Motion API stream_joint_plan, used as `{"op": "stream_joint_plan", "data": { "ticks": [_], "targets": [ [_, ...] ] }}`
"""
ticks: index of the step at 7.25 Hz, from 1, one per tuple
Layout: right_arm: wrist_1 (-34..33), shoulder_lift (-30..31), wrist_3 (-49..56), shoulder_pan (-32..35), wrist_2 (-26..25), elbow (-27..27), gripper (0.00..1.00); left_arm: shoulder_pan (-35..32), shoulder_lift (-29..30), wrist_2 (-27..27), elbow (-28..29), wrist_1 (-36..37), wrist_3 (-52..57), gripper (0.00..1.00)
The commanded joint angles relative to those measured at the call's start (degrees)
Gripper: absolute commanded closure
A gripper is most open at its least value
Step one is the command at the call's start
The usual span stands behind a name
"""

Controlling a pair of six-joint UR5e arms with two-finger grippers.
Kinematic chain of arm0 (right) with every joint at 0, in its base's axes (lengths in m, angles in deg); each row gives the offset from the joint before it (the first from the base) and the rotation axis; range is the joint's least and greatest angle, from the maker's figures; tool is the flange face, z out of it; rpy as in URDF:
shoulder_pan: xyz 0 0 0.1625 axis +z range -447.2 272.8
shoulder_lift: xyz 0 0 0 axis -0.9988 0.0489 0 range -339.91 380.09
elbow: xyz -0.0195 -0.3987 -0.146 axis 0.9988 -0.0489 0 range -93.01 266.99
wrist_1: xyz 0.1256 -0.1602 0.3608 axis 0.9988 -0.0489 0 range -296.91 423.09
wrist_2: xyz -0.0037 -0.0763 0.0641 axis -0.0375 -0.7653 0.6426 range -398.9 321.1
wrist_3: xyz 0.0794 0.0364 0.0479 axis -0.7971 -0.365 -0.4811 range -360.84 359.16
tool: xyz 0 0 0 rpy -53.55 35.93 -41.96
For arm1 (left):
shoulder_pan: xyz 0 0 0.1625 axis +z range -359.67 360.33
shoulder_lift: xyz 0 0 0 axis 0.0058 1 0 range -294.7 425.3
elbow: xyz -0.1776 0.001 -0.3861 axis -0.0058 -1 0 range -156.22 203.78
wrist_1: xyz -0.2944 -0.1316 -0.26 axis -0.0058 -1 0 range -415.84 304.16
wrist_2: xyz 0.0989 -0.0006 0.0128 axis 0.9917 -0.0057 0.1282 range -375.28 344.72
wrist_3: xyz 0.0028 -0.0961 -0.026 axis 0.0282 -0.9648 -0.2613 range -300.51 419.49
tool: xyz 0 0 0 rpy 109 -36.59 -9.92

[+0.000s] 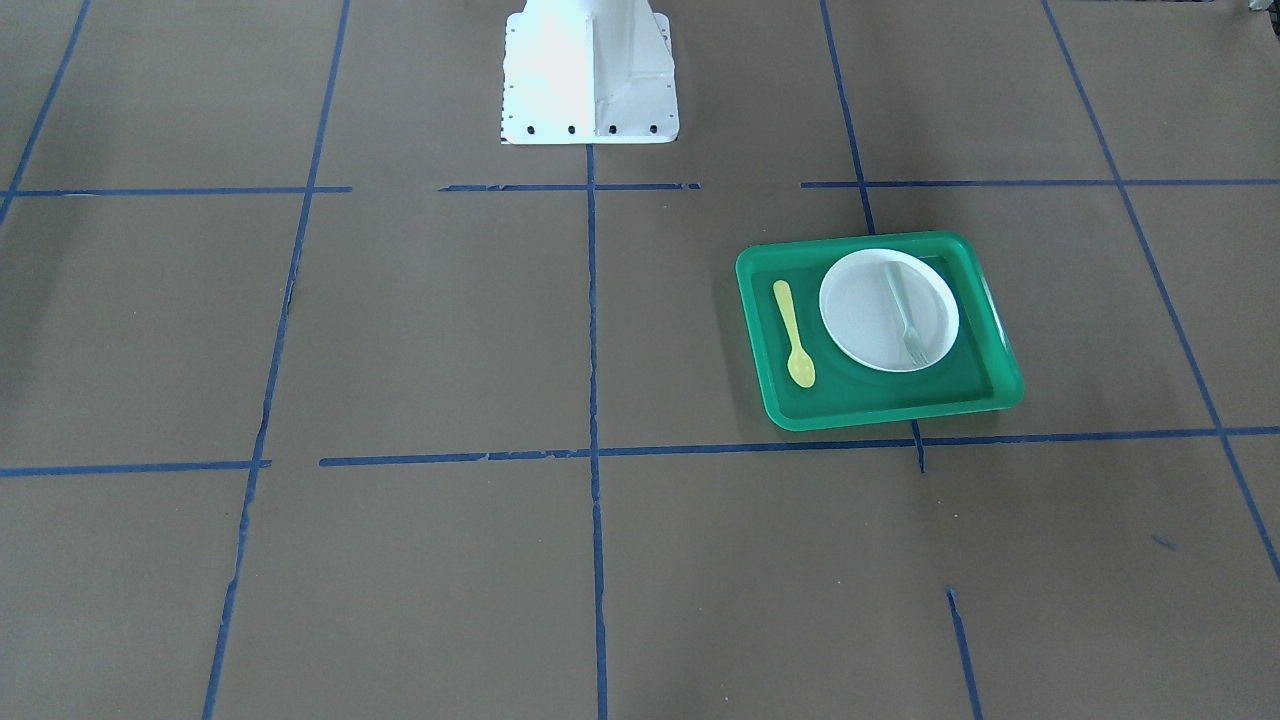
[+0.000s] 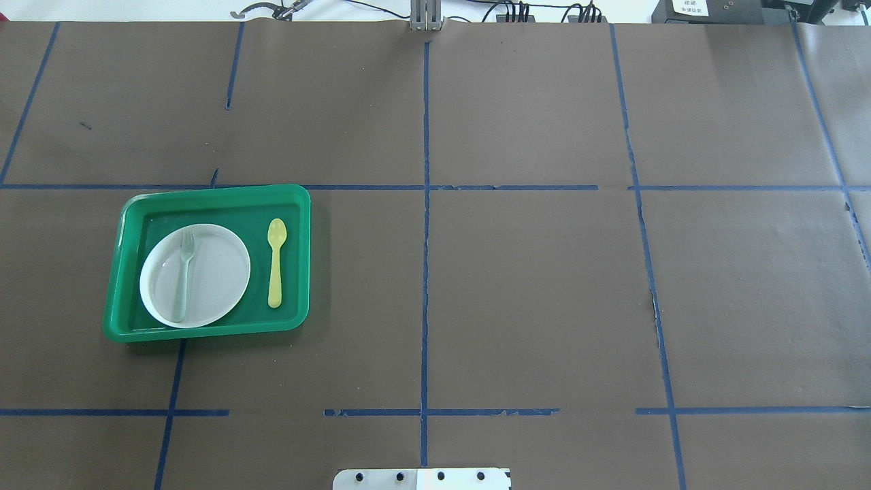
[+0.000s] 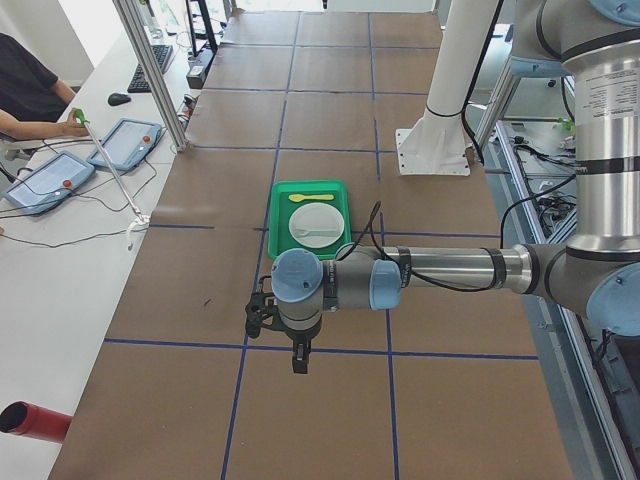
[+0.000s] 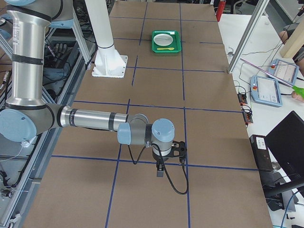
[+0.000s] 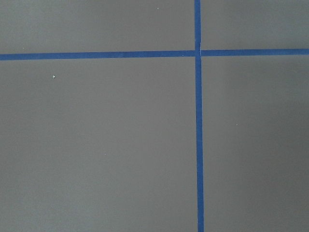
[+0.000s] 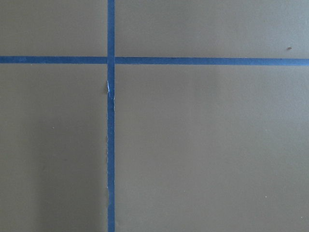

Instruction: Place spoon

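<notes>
In the front-facing view, the spoon (image 1: 795,333) was seen lying flat on the floor of a green tray (image 1: 890,412), just beside a white plate (image 1: 860,310) and apart from it, on the left tool's side of the worktop (image 1: 400,320). Its bowl was turned away from the white robot base (image 1: 590,75). A pale fork (image 1: 905,315) was laid on the plate. In the overhead view, the spoon (image 2: 275,262) was shown parallel to the fork (image 2: 184,275), between the plate (image 2: 218,272) and the tray (image 2: 204,333) wall nearer the worktop's middle. In the exterior left view, the left tool (image 3: 298,360) was held pointing down over the worktop, close to a blue tape line (image 3: 330,350). The tray (image 3: 280,215) with the spoon (image 3: 311,198) was seen well beyond that tool, further along the worktop. Whether the fingers were apart or together could not be told. In the exterior right view, the right tool (image 4: 160,171) was likewise hung point-down near a tape crossing, and the spoon (image 4: 164,48) was found far beyond it, at the distant end. The state of that tool could not be told either. In the left wrist view, only brown worktop (image 5: 96,145) and crossed tape lines were shown. The same was shown in the right wrist view (image 6: 207,145).
</notes>
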Motion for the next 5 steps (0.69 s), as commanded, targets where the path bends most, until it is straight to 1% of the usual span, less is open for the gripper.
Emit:
{"op": "stream_joint_plan", "data": {
  "ticks": [1,5],
  "targets": [
    [-0.01,0.0,0.0,0.0,0.0,0.0,0.0,-0.29,0.03,0.09,0.09,-0.09,0.0,0.0],
    [-0.01,0.0,0.0,0.0,0.0,0.0,0.0,-0.73,0.03,0.09,0.09,-0.09,0.0,0.0]
  ]
}}
